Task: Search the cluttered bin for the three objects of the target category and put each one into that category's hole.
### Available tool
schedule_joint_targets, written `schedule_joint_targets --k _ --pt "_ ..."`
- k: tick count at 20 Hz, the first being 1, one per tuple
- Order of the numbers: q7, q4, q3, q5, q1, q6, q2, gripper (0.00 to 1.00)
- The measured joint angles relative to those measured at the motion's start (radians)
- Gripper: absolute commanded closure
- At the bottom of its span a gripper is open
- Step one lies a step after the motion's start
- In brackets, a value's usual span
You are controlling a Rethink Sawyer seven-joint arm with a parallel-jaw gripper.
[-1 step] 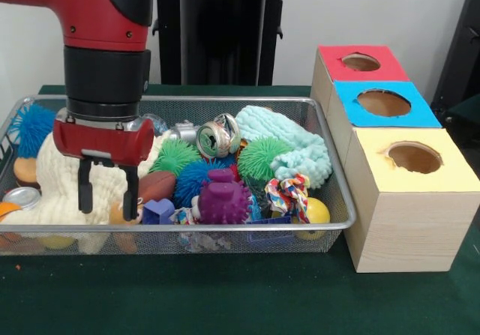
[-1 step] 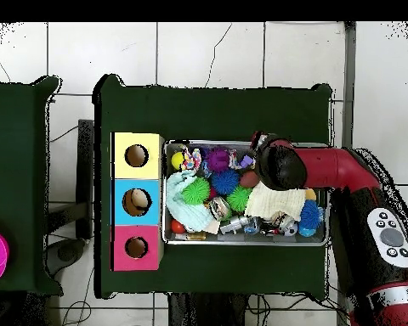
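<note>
The red and black arm [image 1: 105, 43] is cut off at the top and left of the front view, and in the overhead view its wrist covers the gripper entirely. The wire mesh bin [image 1: 341, 200] is cut off at the left in the front view, and much of its content is buried: the cream knitted cloth [image 1: 56, 181] is partly masked by the gripper housing, and the items at the bin's left end, a silver can lid [image 1: 21, 197] and something orange below it, are clipped by the picture's edge and cannot be identified.

The gripper [image 1: 109, 194] hangs inside the bin over the left half, its two black fingers [image 1: 85, 189] spread apart with nothing between them; the tips reach down against the cream cloth and a tan object that is hard to make out.

The three-hole box stands just right of the bin: a red section [image 1: 334, 64] farthest back, a blue section [image 1: 420, 114] in the middle, a yellow section [image 1: 457, 174] nearest. From above, something pale is seen inside the blue hole.

Which category is the target cannot be told. Just right of the gripper lie a brown football-shaped toy [image 1: 156, 185], a blue spiky ball [image 1: 193, 179], a purple spiked toy [image 1: 223, 200] and two green spiky balls [image 1: 175, 155]. Further right lie a mint knitted cloth [image 1: 296, 144], a crushed can [image 1: 217, 136], a multicoloured rope knot [image 1: 289, 194] and a yellow ball [image 1: 319, 211]. A second blue spiky ball [image 1: 31, 125] sits at the far left corner.
</note>
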Motion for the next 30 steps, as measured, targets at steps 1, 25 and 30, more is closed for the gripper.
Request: schedule_joint_targets --k 1,25,30 --pt "0.0 0.0 0.0 0.001 -0.001 0.009 0.002 0.0" --pt "0.0 0.075 0.005 0.003 -0.069 0.134 0.068 0.0" --pt "0.0 0.108 0.007 0.003 -0.069 0.106 0.057 0.0"
